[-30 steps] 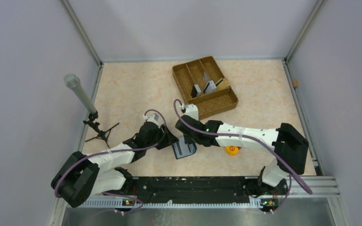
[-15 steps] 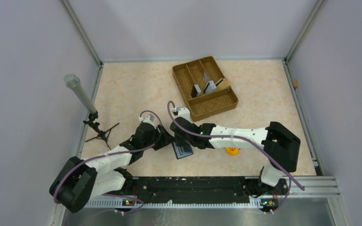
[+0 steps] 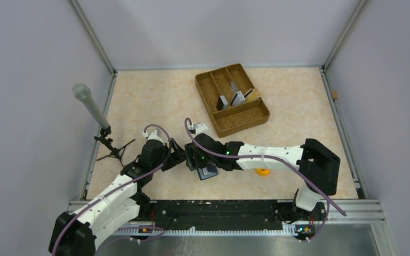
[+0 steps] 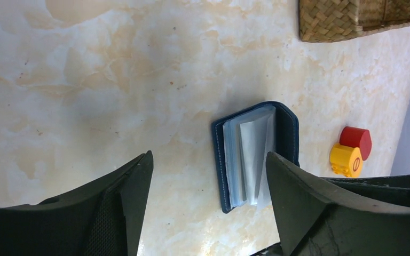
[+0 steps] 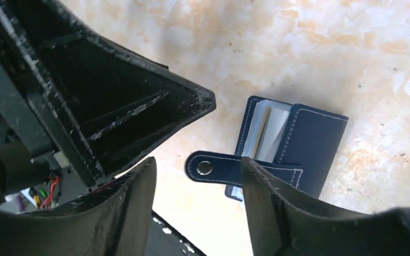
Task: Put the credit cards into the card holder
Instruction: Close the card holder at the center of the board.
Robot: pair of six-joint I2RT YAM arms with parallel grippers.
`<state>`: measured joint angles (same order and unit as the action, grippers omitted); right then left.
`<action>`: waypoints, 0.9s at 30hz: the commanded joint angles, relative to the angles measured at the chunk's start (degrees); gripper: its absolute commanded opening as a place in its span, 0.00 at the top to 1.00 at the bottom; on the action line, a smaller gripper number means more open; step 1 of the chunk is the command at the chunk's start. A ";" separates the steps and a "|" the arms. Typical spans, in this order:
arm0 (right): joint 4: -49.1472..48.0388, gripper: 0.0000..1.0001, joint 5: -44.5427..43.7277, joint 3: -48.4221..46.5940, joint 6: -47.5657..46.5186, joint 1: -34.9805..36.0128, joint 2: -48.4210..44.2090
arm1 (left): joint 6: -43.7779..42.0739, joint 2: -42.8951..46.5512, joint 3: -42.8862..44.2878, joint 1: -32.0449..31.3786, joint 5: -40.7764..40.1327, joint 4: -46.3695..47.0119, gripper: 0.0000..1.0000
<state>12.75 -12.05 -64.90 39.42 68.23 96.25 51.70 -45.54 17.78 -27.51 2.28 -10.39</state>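
The dark blue card holder (image 4: 256, 154) lies on the table, half folded, with its pale inner sleeves showing and its snap tab (image 5: 213, 168) sticking out. It shows small in the top view as the card holder (image 3: 209, 172), just under the two wrists. My left gripper (image 4: 209, 156) stands open just left of it and touches nothing. My right gripper (image 5: 197, 162) is open above the tab and grips nothing. Grey credit cards (image 3: 230, 99) stand on edge inside the woven tray (image 3: 256, 118) at the back.
A red piece (image 4: 355, 141) and a yellow piece (image 4: 346, 160) sit close to the right of the holder. A microphone (image 3: 89, 104) on a small tripod stands by the left wall. Metal rails border the table's edges.
My right gripper has opened from shut. My left gripper has opened wider. Both wrists have shifted left, and the card holder now lies free on the table.
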 commanded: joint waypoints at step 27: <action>-4.82 0.36 5.29 15.63 -5.62 -11.06 -10.31 | -7.11 -1.95 8.94 0.23 12.12 -0.25 0.02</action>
<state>13.61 -10.37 -47.53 35.29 54.96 82.83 47.57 -46.89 25.32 -27.46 11.00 -13.93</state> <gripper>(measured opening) 0.614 0.974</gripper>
